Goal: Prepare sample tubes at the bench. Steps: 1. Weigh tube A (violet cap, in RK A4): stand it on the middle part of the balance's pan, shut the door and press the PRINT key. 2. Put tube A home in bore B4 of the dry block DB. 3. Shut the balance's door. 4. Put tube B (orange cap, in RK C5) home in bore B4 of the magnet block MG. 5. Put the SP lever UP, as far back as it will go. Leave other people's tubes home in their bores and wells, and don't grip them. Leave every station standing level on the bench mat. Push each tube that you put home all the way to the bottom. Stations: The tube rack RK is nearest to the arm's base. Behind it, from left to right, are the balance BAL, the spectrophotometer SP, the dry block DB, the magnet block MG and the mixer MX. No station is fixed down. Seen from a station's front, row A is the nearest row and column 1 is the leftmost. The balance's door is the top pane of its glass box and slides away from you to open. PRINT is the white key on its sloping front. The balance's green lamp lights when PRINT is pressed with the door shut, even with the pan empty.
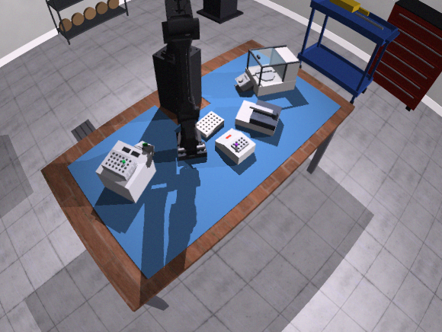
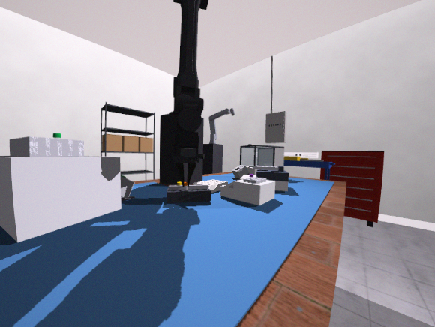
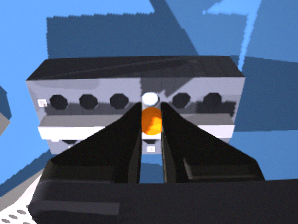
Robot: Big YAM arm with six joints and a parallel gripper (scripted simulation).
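Observation:
My gripper (image 2: pixel 185 187) (image 3: pixel 151 111) is shut on the orange-capped tube B (image 3: pixel 151 122) (image 2: pixel 185 184), upright over the magnet block (image 2: pixel 187 198) (image 3: pixel 200 86). A white round spot (image 3: pixel 150 98) shows at the fourth bore of the block's far row; the fingers hide part of the near row. How deep tube B sits is hidden. The violet-capped tube A (image 1: pixel 236 144) (image 2: pixel 251 175) stands in the dry block (image 1: pixel 225 148) (image 2: pixel 245 193). The balance (image 1: pixel 275 88) has an empty-looking pan; its top pane seems to cover the box. The spectrophotometer (image 1: pixel 244 114) shows a dark lever, its position unclear.
The white tube rack (image 1: pixel 206 132) (image 2: pixel 211 184) stands close beside the arm. A yellow cap (image 2: pixel 179 184) shows just left of the orange one. The mixer (image 1: pixel 135 188) (image 2: pixel 64 191) stands on the other side, with a green-capped tube (image 1: pixel 123 161) (image 2: pixel 57 135) on top.

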